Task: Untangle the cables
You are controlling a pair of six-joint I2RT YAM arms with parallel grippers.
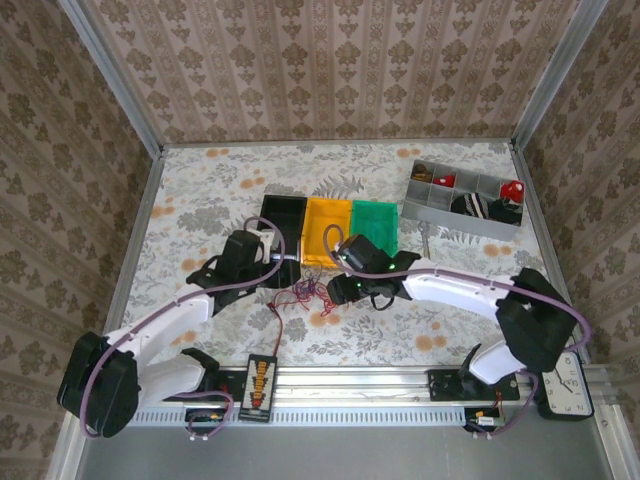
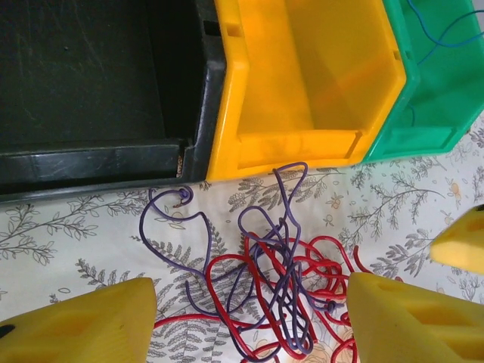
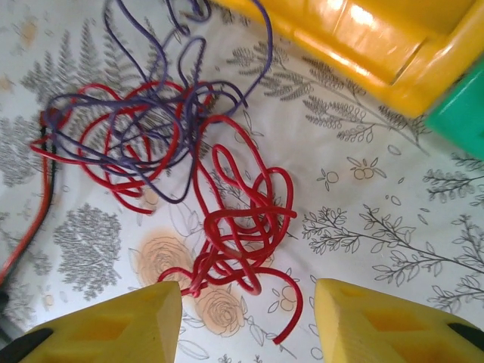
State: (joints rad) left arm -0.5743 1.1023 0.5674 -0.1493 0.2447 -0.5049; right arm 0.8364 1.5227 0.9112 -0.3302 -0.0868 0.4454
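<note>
Find the cables (image 1: 312, 293) on the flowered table (image 1: 200, 200): a loose red and purple tangle, just on the near side of the yellow bin (image 1: 325, 232). Note the black bin (image 1: 283, 222) to the left of the yellow one and the green bin (image 1: 375, 225) to the right, all three side by side. See one thin blue wire (image 2: 446, 34) lying inside the green bin.

Read the left gripper (image 2: 249, 302) as part open: yellow fingers (image 2: 83, 321) well apart, tangle on the table between them, nothing clamped. Read the right gripper (image 3: 248, 302) as open too: jaws apart above the red loops, nothing clamped.

From above, locate the left gripper at the left of the tangle and the right gripper at the right.

Note the grey tray (image 1: 460, 212) at far right, well apart from the tangle, and the connector board (image 1: 260, 385) at the near edge.
</note>
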